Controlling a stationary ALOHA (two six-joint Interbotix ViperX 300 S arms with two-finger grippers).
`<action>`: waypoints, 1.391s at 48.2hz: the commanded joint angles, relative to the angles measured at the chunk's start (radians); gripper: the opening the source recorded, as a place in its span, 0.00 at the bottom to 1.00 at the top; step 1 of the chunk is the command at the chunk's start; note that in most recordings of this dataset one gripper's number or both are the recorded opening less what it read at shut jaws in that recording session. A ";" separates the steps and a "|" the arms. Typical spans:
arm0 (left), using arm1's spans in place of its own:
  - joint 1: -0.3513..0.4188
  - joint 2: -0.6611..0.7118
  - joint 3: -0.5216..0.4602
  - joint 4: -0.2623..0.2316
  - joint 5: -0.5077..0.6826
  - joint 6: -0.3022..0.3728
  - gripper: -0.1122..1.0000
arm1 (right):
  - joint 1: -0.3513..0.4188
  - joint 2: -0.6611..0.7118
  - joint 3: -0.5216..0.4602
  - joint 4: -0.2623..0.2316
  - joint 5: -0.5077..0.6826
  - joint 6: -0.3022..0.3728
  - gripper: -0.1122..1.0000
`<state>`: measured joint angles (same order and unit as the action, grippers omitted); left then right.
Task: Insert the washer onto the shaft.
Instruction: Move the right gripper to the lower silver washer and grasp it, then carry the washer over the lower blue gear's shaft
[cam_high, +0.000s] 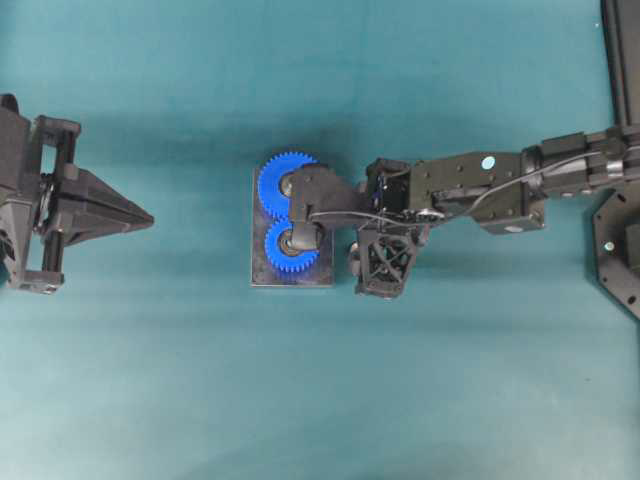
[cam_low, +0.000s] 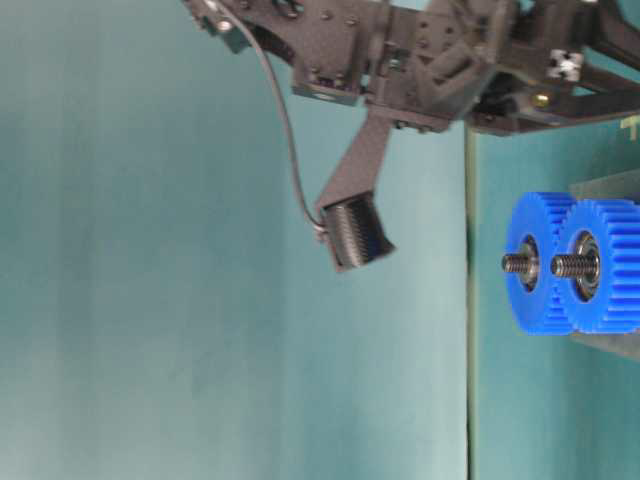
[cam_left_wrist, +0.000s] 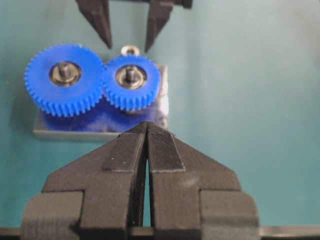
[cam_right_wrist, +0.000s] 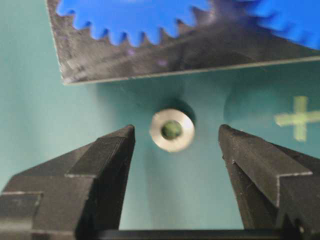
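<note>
A small silver washer (cam_right_wrist: 172, 130) lies flat on the teal table just off the edge of the grey plate (cam_right_wrist: 200, 55). My right gripper (cam_right_wrist: 176, 129) is open around it, one fingertip on each side and neither touching it. In the left wrist view the washer (cam_left_wrist: 130, 50) sits beyond the plate (cam_left_wrist: 100, 131), under the right gripper (cam_left_wrist: 128, 46). Two blue gears (cam_left_wrist: 65, 80) (cam_left_wrist: 131, 82) stand on the plate, each with a threaded shaft (cam_left_wrist: 65, 70) (cam_left_wrist: 130, 75) sticking up through it. My left gripper (cam_left_wrist: 146, 125) is shut and holds nothing, well back from the plate at the left (cam_high: 150, 217).
The right arm (cam_high: 480, 185) reaches in from the right, and its wrist camera mount (cam_high: 383, 262) hangs over the plate's right edge. A green cross mark (cam_right_wrist: 299, 118) is on the table beside the washer. Dark fixtures (cam_high: 620, 250) stand at the right edge.
</note>
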<state>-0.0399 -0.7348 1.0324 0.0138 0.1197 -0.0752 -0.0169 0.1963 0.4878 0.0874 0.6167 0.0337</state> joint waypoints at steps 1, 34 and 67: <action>-0.002 0.000 -0.015 0.002 -0.008 0.000 0.10 | 0.005 -0.015 -0.003 -0.002 -0.006 0.008 0.74; -0.002 0.000 -0.015 0.003 -0.008 0.000 0.10 | 0.025 0.038 -0.006 -0.002 -0.003 0.008 0.67; -0.002 0.002 -0.014 0.003 -0.008 -0.003 0.10 | 0.038 -0.095 -0.095 -0.025 0.166 0.006 0.40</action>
<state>-0.0399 -0.7332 1.0324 0.0138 0.1212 -0.0767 0.0230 0.1519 0.4433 0.0721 0.7501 0.0353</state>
